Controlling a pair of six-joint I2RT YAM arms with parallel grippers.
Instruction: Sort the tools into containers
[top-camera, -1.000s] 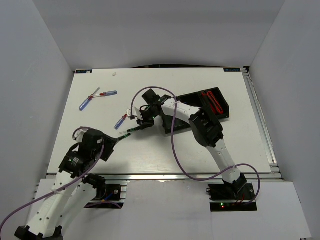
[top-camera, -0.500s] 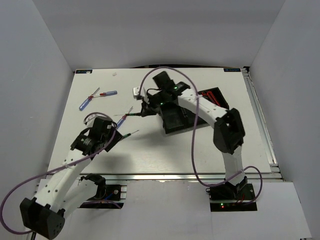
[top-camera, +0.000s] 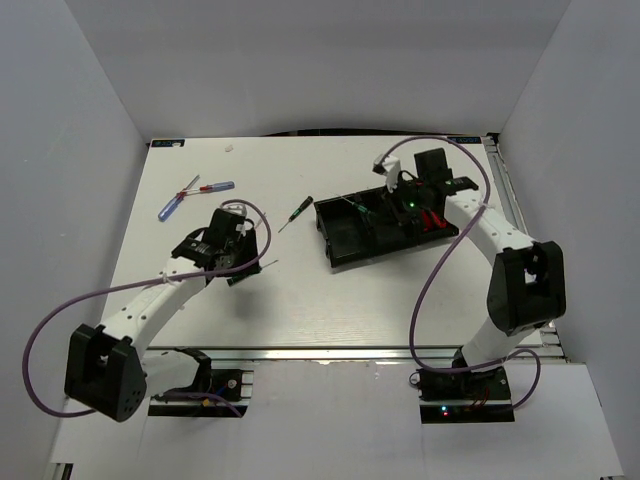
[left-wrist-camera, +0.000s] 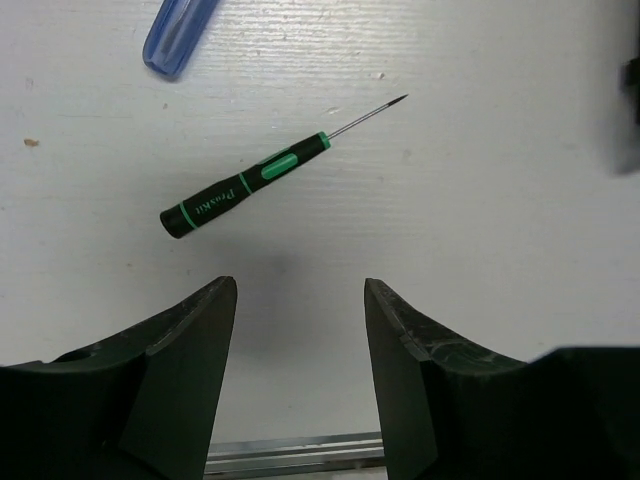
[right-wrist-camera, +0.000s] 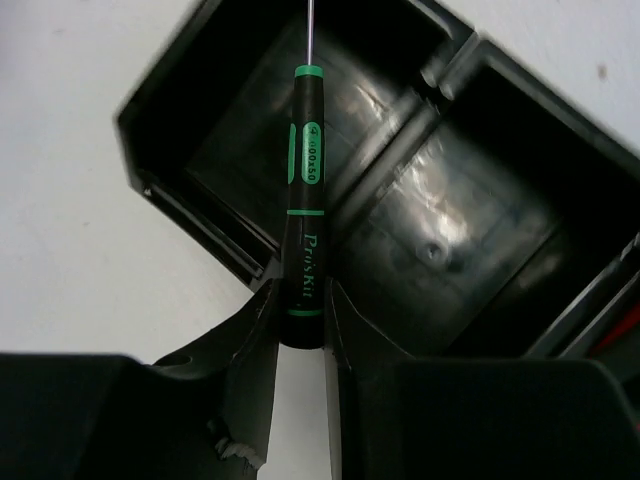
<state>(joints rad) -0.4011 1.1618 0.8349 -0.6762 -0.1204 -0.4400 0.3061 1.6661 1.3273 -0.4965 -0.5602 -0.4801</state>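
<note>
Step in hand: placing.
My right fingers (right-wrist-camera: 262, 335): clamped on a screwdriver (right-wrist-camera: 303, 180), centre frame, over the tray's (right-wrist-camera: 190, 205) end compartment. Next: lower, let go inside.
My left fingers (left-wrist-camera: 190, 345): parted about halfway, holding nothing, above a second screwdriver (left-wrist-camera: 245, 185) on the worktop (left-wrist-camera: 480, 200). Next: descend, pinch its handle.

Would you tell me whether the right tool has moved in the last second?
Yes: the right tool moved rightward, from the table left of the black tray to above it, holding a screwdriver.
</note>
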